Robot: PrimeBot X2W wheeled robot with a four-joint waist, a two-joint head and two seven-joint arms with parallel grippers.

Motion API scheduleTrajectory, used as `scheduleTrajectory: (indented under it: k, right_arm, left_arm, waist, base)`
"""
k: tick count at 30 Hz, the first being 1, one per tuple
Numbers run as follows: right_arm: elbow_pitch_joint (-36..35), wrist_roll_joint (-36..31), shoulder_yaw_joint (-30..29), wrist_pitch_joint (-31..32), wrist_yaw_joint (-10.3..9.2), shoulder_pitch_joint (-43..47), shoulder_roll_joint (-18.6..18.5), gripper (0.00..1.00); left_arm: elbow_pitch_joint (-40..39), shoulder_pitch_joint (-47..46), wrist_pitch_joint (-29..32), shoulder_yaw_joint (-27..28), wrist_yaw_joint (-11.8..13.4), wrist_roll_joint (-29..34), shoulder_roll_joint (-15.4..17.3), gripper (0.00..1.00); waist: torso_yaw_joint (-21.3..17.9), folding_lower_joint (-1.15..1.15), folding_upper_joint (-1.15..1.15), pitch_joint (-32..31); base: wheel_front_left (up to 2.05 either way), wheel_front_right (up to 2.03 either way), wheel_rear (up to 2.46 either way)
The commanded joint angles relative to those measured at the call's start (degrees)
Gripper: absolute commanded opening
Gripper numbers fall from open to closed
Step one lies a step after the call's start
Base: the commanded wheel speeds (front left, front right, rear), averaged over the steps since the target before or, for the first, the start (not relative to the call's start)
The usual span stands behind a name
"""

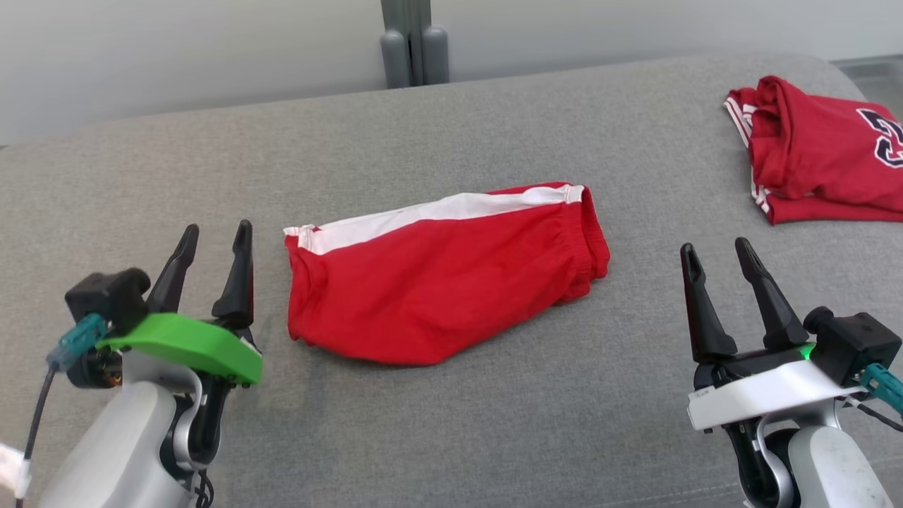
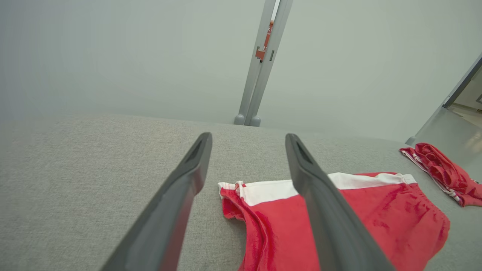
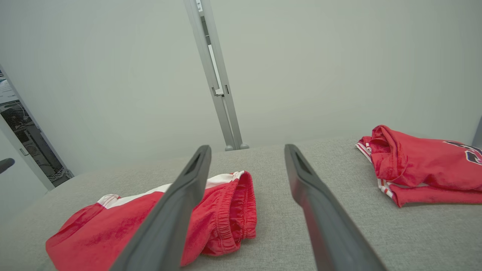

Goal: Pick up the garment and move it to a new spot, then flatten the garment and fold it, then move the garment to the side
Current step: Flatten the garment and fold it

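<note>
- We are judging the red shorts (image 1: 437, 282) to be light, soft and limp. They would probably sag and fall open if lifted by one point, so we are favouring a hold at both ends.
- We are eyeing the gathered waistband (image 1: 591, 236) for the right gripper (image 1: 716, 247) and the leg hem (image 1: 300, 243) for the left gripper (image 1: 217, 228), since those thicker edges look easiest to pinch.
- We are keeping both sets of jaws apart and empty, each near its end of the shorts.
- The shorts are lying mid-way across the grey cushion (image 1: 494, 437), between the grippers and well apart from a red jersey (image 1: 811, 148) at the far right.
- They are looking folded over, bright red, with a white stripe (image 1: 437, 210) along the far edge.
</note>
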Motion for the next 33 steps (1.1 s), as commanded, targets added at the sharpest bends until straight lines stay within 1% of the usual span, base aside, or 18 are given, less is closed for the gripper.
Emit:
scheduleTrajectory:
  k: [1,7,13,17,21,27,33]
  right_arm:
    - [0.2,-0.4,-0.1,-0.3,-0.06,1.0,-0.1,1.0]
    - [0.6,-0.8,-0.3,-0.5,-0.06,2.3,-0.5,1.0]
    - [0.8,-0.9,-0.7,-0.8,-0.06,3.4,-1.2,1.0]
    - [1.0,-0.7,-0.7,-1.0,-0.06,4.1,-1.8,1.0]
    - [1.2,-1.1,-0.7,-1.0,-0.06,5.1,-2.1,1.0]
    - [1.5,-1.2,-1.2,-1.3,-0.06,7.2,-1.7,1.0]
    - [0.7,-4.1,-1.1,-0.6,-0.06,9.0,-1.9,1.0]
  left_arm:
    - [-0.8,2.1,-0.1,1.7,0.1,2.2,-0.4,1.0]
    - [-5.0,8.6,-0.1,10.0,-0.2,11.8,-3.3,1.0]
    - [-7.7,13.9,-0.2,16.7,-1.3,17.8,-6.0,1.0]
    - [-9.1,17.4,-0.2,19.7,-1.9,21.4,-7.1,1.0]
    - [-10.0,20.5,-0.2,21.3,-2.6,25.1,-7.5,1.0]
    - [-10.4,24.6,-0.2,22.8,-2.9,28.7,-9.0,1.0]
    - [-10.0,26.2,-0.2,23.4,-3.8,30.2,-10.8,1.0]
  waist:
    - [1.5,0.0,0.0,-1.8]
    - [3.6,0.0,0.0,-4.0]
    - [5.0,0.0,0.0,-5.4]
    - [5.4,0.0,0.0,-6.3]
    - [5.4,0.0,0.0,-6.8]
    - [5.2,0.0,0.0,-7.6]
    - [5.2,0.0,0.0,-8.0]
  base:
    - [0.0,0.0,0.0]
    - [0.0,0.0,0.0]
    - [0.0,0.0,0.0]
    - [0.0,0.0,0.0]
    - [0.0,0.0,0.0]
    - [0.0,0.0,0.0]
    - [0.0,0.0,0.0]
